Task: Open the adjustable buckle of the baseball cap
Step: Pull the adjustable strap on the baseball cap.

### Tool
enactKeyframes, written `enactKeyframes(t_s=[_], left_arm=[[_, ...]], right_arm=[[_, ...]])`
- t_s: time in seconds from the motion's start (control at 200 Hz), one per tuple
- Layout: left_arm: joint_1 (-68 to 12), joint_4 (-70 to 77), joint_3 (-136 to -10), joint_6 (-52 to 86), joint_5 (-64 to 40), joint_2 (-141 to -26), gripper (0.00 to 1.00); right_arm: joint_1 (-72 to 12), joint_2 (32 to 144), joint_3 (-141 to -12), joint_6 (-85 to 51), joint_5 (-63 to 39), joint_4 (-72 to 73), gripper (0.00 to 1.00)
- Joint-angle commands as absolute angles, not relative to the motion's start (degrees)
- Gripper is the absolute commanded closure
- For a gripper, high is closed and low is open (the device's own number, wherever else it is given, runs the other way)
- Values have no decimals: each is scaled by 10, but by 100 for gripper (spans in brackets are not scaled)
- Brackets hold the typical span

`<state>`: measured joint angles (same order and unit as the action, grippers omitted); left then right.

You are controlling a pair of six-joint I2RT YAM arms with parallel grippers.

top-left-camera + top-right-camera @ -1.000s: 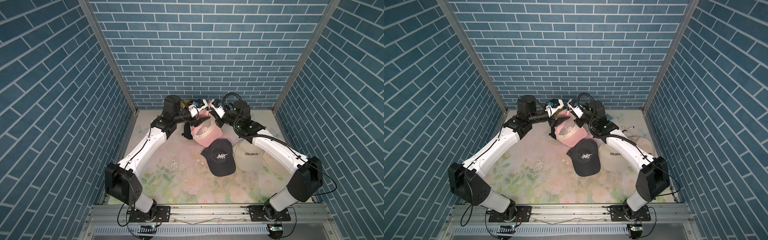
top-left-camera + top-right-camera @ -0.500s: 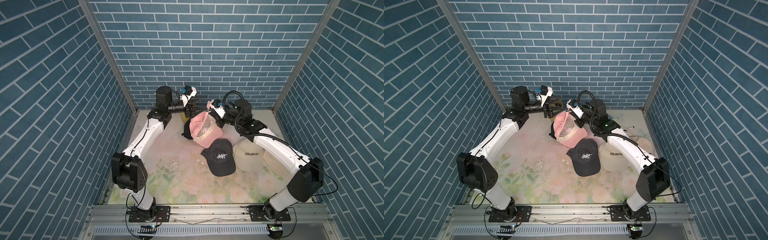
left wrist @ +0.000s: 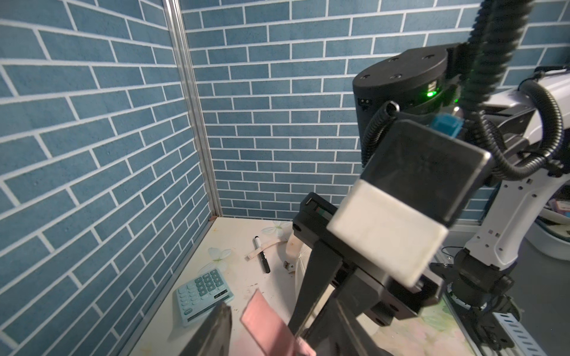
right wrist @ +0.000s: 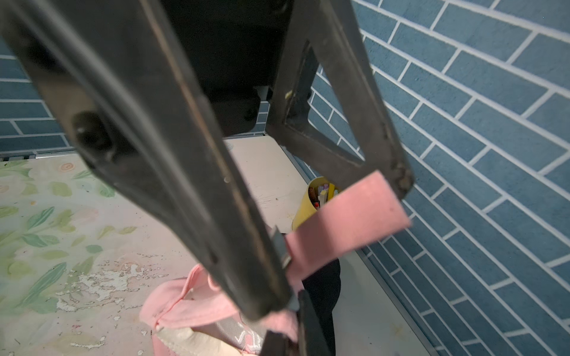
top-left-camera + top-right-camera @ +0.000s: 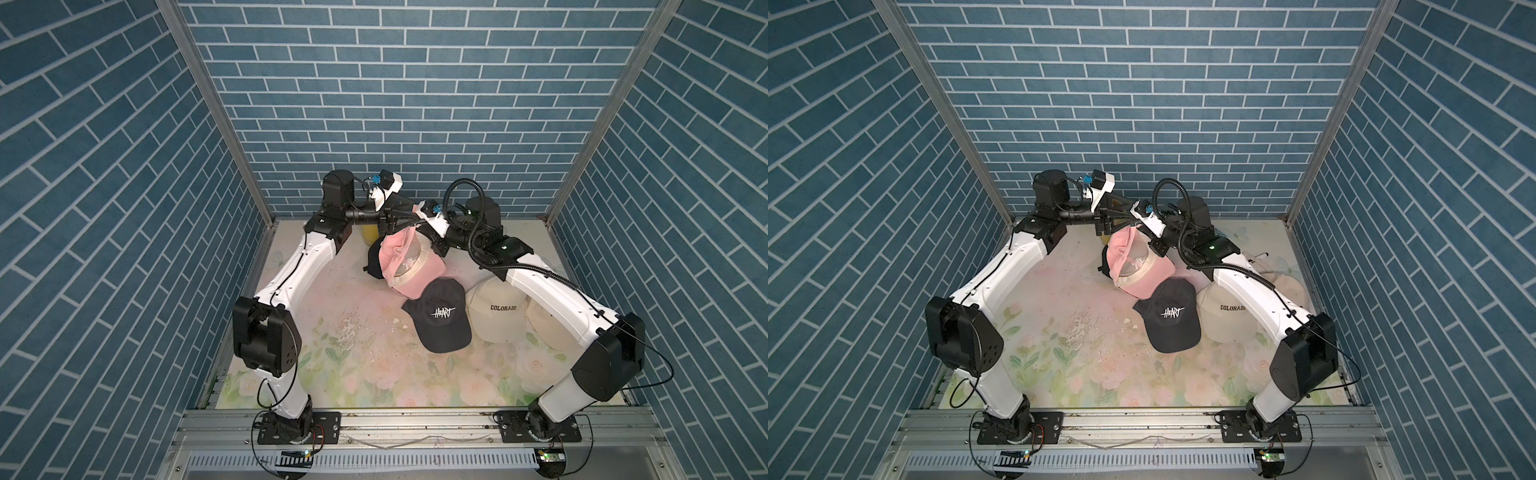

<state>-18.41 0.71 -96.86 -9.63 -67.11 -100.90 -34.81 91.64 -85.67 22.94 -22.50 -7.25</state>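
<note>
Over the far end of the floral desk the pink baseball cap hangs lifted from the right gripper, whose jaws are clenched on its back band. The left gripper has its jaws released, straddling the strap tail without pinching it. That tail is threaded through the metal buckle, so by my reading the opening pull is not yet done.

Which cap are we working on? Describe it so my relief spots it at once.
Look below the middle of the back brick wall. There the right gripper pinches the strap of the pink cap: the only pink one, tipped up, while the black HEART cap and cream COLORADO cap lie flat.
</note>
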Motion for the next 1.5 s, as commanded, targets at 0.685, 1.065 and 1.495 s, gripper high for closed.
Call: enactKeyframes(t_s=[0.685, 1.065, 1.495], left_arm=[[-215, 38, -891, -121, -608, -925, 100], [-218, 128, -836, -75, -517, -891, 64], [-299, 65, -837, -162, -193, -891, 36]], right_arm=[[-304, 947, -877, 36, -143, -18, 100], [-293, 952, -873, -14, -157, 1, 100], [-310, 965, -952, -31, -85, -107, 100]])
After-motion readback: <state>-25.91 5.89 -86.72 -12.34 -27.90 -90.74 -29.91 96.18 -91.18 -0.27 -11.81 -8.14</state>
